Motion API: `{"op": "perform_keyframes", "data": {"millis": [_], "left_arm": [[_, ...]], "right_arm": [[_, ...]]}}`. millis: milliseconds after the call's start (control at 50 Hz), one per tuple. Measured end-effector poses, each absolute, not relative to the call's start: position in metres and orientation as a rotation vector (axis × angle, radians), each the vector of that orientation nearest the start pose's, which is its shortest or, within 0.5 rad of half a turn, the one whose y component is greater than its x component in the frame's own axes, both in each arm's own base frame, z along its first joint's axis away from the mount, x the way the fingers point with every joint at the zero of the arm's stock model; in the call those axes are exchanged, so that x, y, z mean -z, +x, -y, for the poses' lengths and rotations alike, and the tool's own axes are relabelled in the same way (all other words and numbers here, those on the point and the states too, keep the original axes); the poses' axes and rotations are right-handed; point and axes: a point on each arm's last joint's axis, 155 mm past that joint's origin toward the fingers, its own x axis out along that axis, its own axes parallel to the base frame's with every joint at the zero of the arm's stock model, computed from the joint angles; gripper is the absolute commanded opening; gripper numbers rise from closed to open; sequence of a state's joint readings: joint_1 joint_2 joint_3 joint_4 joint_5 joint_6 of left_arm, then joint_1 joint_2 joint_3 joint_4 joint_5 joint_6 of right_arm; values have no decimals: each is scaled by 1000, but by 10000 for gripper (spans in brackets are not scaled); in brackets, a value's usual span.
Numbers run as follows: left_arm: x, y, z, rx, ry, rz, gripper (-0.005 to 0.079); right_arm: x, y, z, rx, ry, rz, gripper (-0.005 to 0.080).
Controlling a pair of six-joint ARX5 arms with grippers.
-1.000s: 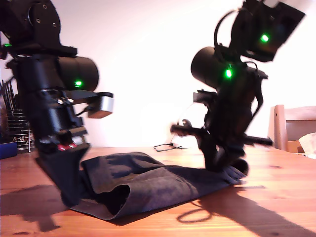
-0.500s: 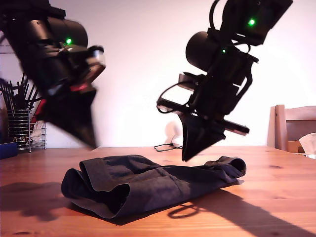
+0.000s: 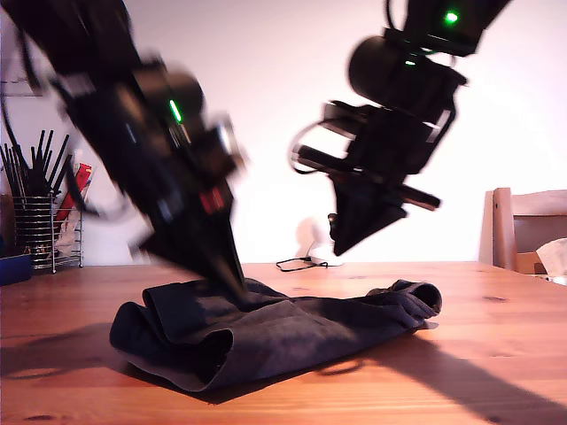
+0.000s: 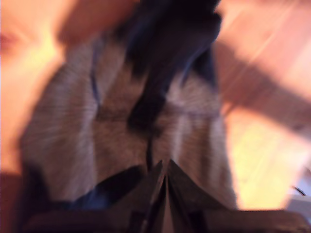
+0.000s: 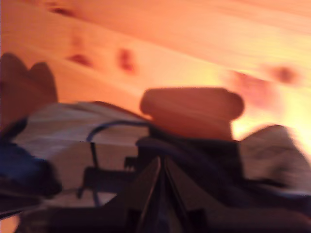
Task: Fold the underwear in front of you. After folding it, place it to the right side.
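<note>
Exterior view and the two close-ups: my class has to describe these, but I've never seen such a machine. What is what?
I am two black robot arms, each ending in a claw. The wide picture comes from a separate camera, low beside the wooden table. The two blurry close-ups come from cameras riding on the arms, each looking along its claw. My first claw, shut, points down at the dark underwear lying bunched on the table. My second claw, also shut, hangs above the garment. Nothing is held.
</note>
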State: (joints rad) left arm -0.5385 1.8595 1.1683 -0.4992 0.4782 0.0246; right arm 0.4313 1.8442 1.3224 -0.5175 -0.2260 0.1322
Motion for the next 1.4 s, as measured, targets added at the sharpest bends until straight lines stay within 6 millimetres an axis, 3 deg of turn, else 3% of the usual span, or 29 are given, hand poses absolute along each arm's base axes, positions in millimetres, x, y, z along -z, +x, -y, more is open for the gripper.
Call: {"op": "perform_keyframes", "data": {"millis": [160,400,580,720,880,960,1140,1400], "left_arm": [[-20,295,287,899,49,-1285,-21],[1,251,279,876,79,-1490,-21],[2,245,269,864,252,-1493,-21],[4,242,241,811,448,-1509,-21],[3,261,193,663,763,-1465,-21],[2,272,180,613,849,-1433,-21],[2,283,176,606,910,-1390,-21],[-1,314,183,619,1021,-1233,-21]], "right_arm": [[-74,409,-212,-500,10,-1081,-12],[-83,419,-205,-491,8,-1057,-12],[-99,430,-206,-498,4,-1011,-12],[-97,427,-205,-498,0,-1029,-12],[-96,425,-205,-507,-18,-1033,-12],[-96,425,-205,-512,-19,-1033,-12],[-96,425,-205,-512,-19,-1033,-12],[-97,427,-206,-513,-18,-1023,-12]]}}
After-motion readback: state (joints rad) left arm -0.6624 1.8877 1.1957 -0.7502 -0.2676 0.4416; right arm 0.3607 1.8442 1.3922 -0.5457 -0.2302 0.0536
